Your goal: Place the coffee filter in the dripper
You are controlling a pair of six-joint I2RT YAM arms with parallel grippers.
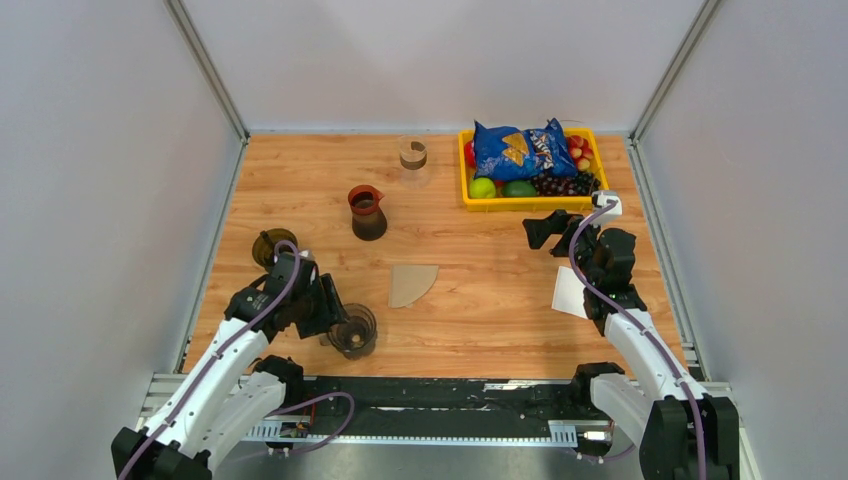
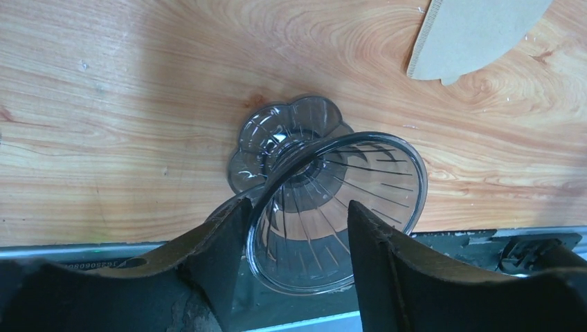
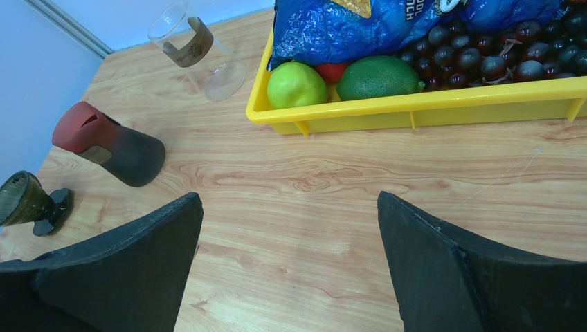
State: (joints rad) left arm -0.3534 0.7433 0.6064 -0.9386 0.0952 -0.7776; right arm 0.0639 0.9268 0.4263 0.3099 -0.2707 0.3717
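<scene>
A fan-shaped brown paper coffee filter (image 1: 412, 285) lies flat near the middle of the wooden worktop (image 1: 480, 330), not in the dripper and untouched by either arm. The smoky clear dripper (image 2: 325, 200) stands upright on its scalloped foot to the near left of the filter, close to it but apart, by the worktop's near edge. The left gripper (image 2: 297, 214) is at the left side of the dripper's rim, the right one of its dark fingers (image 2: 221, 249) over the cone. The left one is right at the rim, but whether they press on the cone cannot be told. A second, darker dripper (image 1: 270, 245) stands just beyond the left arm near the left edge. A dark jug with a red lid (image 1: 367, 212) sits farther back, and a clear glass carafe with a brown collar (image 1: 413, 158) stands beyond that near the far edge. At far right a yellow crate (image 3: 415, 104) holds a blue snack bag (image 3: 360, 28), a pale green apple (image 3: 296, 84), a darker green fruit (image 3: 379, 77) and dark grapes (image 3: 484, 59). The right gripper (image 3: 289, 200) hangs over bare wood just near of the crate, its fingers (image 3: 429, 256) wide apart with nothing between them. A white sheet of paper (image 1: 570, 292) lies beside the right arm.
</scene>
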